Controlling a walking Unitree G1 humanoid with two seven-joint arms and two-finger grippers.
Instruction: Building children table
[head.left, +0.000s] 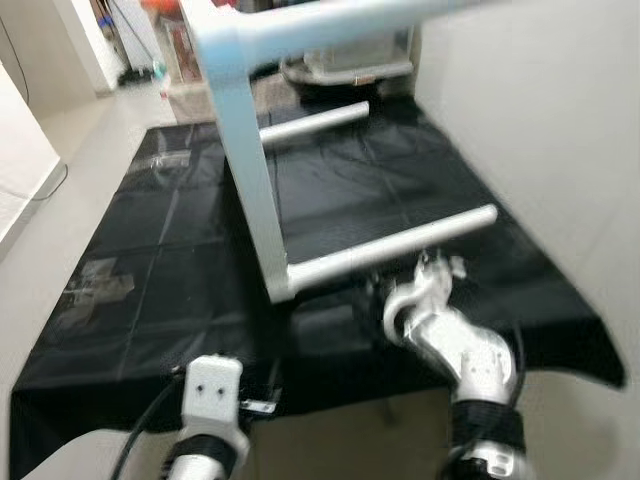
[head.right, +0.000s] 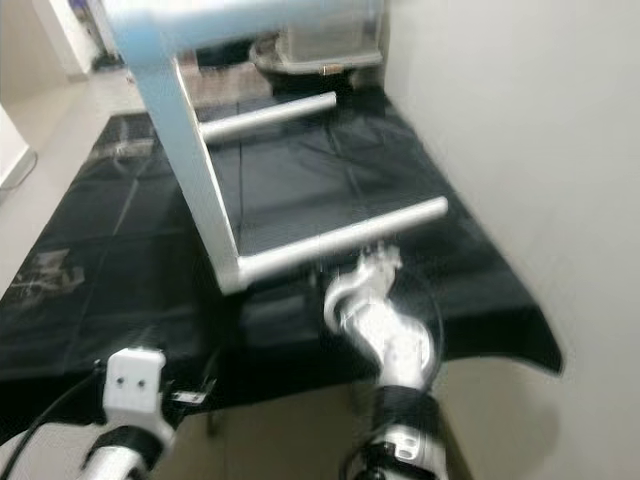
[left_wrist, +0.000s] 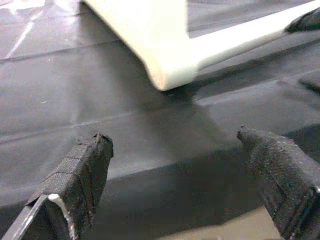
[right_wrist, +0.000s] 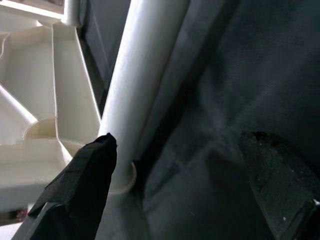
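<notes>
A white children's table (head.left: 250, 180) lies on its side on a black sheet (head.left: 170, 250), its round legs pointing right. The near leg (head.left: 400, 245) rests low over the sheet, and a far leg (head.left: 315, 122) lies behind it. My right gripper (right_wrist: 179, 136) is open just under the near leg, with the leg (right_wrist: 145, 65) running close beside one finger (right_wrist: 82, 185); the leg's socket in the table's ribbed underside (right_wrist: 30, 125) is close by. My left gripper (left_wrist: 172, 136) is open and low over the sheet's front edge, a short way from the table's bottom corner (left_wrist: 167, 75).
A pale wall (head.left: 560, 120) runs close along the right of the sheet. A grey appliance (head.left: 345, 65) stands behind the table. Clutter (head.left: 170, 45) sits at the back left. Bare floor (head.left: 60, 150) lies left of the sheet.
</notes>
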